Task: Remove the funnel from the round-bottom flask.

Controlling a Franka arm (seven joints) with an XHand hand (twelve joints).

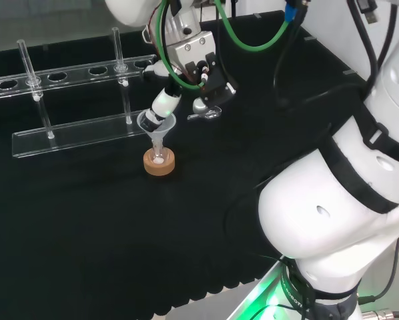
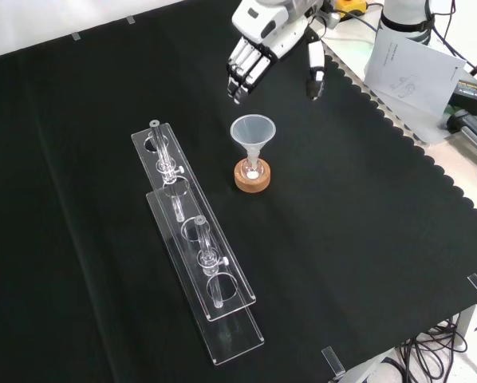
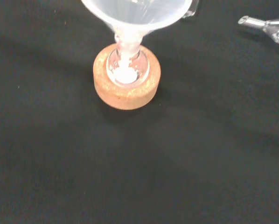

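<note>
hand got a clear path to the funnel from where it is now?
Probably yes. The hand hangs open above and behind the funnel, which sits in the flask on its cork ring. Nothing lies between them; the tube rack stands off to the left in the front view.

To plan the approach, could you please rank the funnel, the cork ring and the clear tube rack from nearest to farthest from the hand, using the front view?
From the hand at the view's top:
1. Funnel, just below the fingers, its stem in the flask.
2. Cork ring, directly under the funnel.
3. Tube rack, stretching away to the lower left.
</note>
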